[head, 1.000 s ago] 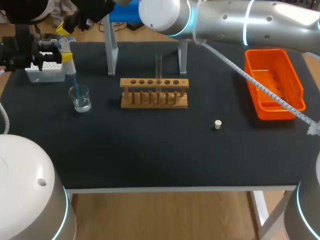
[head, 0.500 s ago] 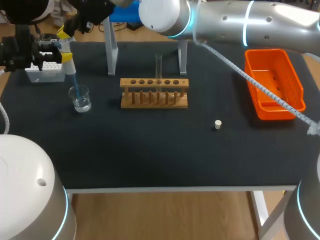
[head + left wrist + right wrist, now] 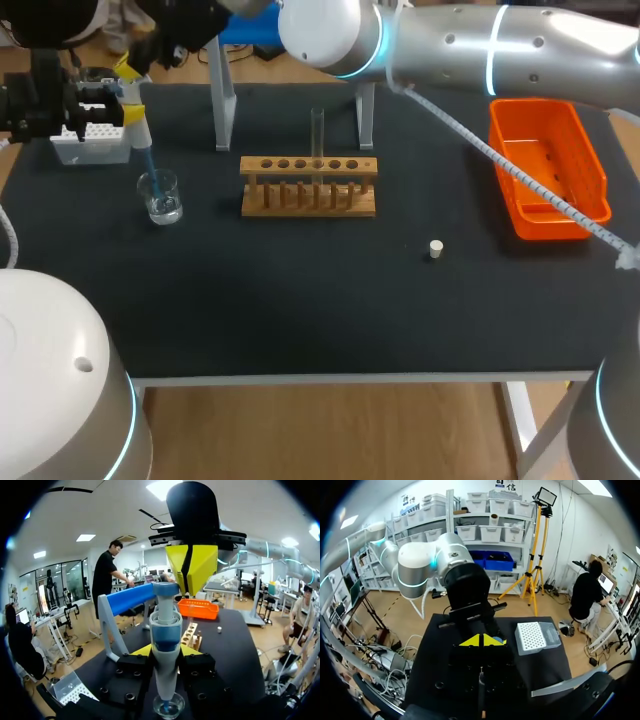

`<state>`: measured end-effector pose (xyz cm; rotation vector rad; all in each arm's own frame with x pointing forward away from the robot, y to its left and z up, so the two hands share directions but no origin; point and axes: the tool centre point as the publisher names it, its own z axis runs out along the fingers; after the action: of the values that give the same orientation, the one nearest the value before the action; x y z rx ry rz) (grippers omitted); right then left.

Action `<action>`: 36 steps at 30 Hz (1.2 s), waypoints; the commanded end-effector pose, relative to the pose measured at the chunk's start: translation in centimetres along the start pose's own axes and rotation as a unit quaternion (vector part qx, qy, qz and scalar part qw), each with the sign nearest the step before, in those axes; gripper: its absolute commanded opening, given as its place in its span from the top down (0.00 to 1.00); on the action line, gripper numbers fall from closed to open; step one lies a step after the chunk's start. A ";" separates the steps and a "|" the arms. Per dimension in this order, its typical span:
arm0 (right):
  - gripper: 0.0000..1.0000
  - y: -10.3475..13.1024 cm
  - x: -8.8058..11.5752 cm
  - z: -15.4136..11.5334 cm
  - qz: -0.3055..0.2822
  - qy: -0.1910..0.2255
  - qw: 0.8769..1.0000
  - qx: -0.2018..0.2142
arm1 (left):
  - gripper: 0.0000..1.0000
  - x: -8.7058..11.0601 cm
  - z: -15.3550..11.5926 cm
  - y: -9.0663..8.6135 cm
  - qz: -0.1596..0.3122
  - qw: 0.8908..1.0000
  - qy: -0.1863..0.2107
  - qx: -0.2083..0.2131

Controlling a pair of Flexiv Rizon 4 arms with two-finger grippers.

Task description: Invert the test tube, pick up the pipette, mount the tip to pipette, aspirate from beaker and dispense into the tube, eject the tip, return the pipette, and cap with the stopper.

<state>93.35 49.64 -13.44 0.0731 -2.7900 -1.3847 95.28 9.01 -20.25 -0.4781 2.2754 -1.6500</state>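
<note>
Holding the pipette (image 3: 166,645) clamped over the beaker (image 3: 168,707), the left gripper (image 3: 165,652) sits beneath the closed right gripper (image 3: 191,575).

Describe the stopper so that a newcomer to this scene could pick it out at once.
Start at the black table, where a wooden rack stands in the middle and an orange tray sits at the right edge. Between them, but nearer the robot than either, lies the stopper. It is a small white plug, alone and touching nothing.
</note>
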 end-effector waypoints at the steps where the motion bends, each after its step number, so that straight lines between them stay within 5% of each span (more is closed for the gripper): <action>1: 1.00 0.5 -0.1 -0.4 -0.003 0.000 1.000 0.001 | 1.00 0.1 0.0 -0.1 0.000 1.000 -0.001 -0.001; 36: 1.00 1.3 -1.3 -0.4 -0.005 -0.008 1.000 0.002 | 1.00 0.1 0.0 -0.1 0.000 1.000 -0.001 -0.001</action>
<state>94.24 49.90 -12.24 0.0728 -2.8091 -1.4026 95.27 9.01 -20.25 -0.4782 2.2755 -1.6500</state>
